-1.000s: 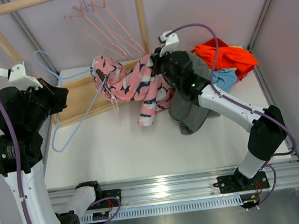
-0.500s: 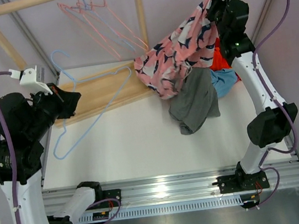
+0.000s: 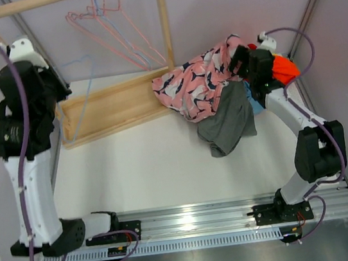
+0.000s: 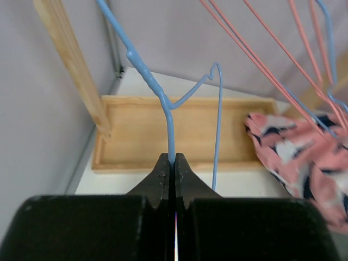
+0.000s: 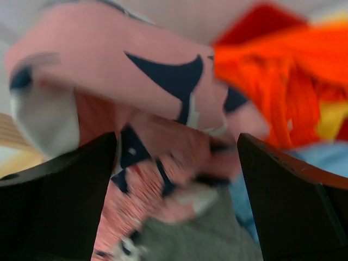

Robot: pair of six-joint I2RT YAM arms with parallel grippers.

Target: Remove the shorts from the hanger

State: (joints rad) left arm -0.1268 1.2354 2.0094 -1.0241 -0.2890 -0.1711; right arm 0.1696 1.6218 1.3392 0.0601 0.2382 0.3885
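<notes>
Left pincer: I see the left gripper (image 4: 172, 157) pinched tight, its two black fingers meeting on the wire of the blue hanger (image 4: 169, 114), with no gap showing between them.
Left arm: it stands raised at the left side of the table (image 3: 147, 170), close to the wooden post of the clothes rack.
Blue hanger: bare wire, nothing draped on it; from my left wrist camera it runs up and away from the fingers, over the wooden tray (image 4: 141, 128) at the foot of the rack.
Shorts: the pink shorts (image 3: 197, 85) with the navy print are off the hanger, bunched at the right rear of the table, just beside the end of the tray.
What lies under them: their lower edge rests on a grey garment (image 3: 231, 122); an orange garment (image 3: 283, 66) sits behind, to the right.
Right pincer: the right gripper (image 5: 176, 138) is spread wide, one finger at each side of my wrist view, the shorts filling the space ahead of them. I cannot tell whether either finger touches the cloth.
Right arm: it reaches in from the right, its wrist at the top of the clothes pile.
Rack: pink hangers (image 3: 118, 31) hang from the top rod (image 3: 33, 2).
</notes>
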